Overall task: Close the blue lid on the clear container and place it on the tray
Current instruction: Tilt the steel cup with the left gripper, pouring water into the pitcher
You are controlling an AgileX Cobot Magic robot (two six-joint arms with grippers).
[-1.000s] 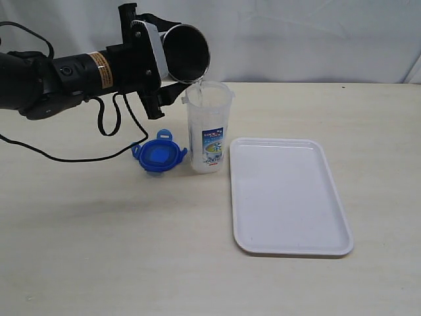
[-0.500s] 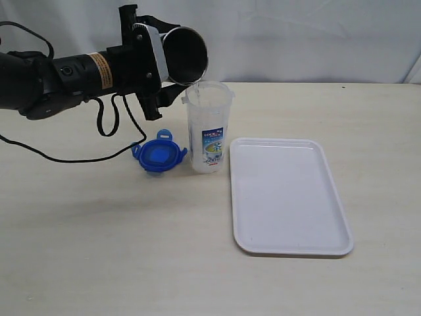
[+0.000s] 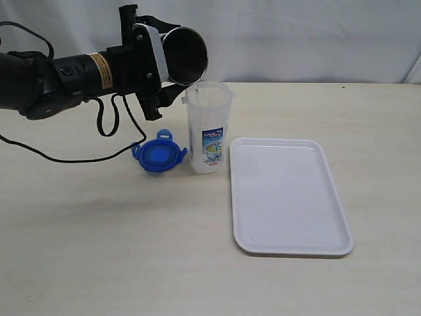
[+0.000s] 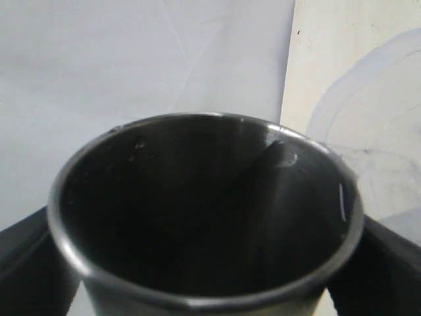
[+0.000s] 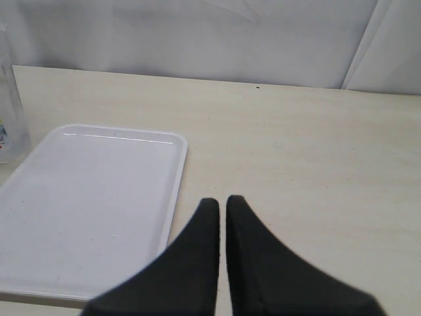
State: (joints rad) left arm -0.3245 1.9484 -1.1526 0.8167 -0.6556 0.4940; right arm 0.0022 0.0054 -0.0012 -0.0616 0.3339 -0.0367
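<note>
Pale wood makes up the table [image 3: 99, 250], and a white cloth [image 3: 316, 33] hangs behind it. In the middle of the outside view stands the clear container [image 3: 209, 125]. It is upright, its top is open, and its blue-and-white label faces the camera. The blue lid [image 3: 158, 157] lies flat on the table just beside it, on the left, and does not touch it. The tray [image 3: 289, 249] lies flat to the lower right, very near the container's foot, with nothing on it.

At the upper left of the frame, the left claw [image 3: 150, 62] comes in from the side. Its jaws are spread wide and grip a steel cup [image 3: 186, 54] between them. The cup is tipped over on its side, and its low lip sits right above the container's open rim. The left wrist view looks into the cup's dark mouth, which looks empty. A black cable [image 3: 108, 125] hangs from the arm onto the table.

The right claw [image 5: 222, 204] shows only in its own wrist view. Its two black fingers are pressed almost together and hold nothing. It hangs over bare table beside the tray.
</note>
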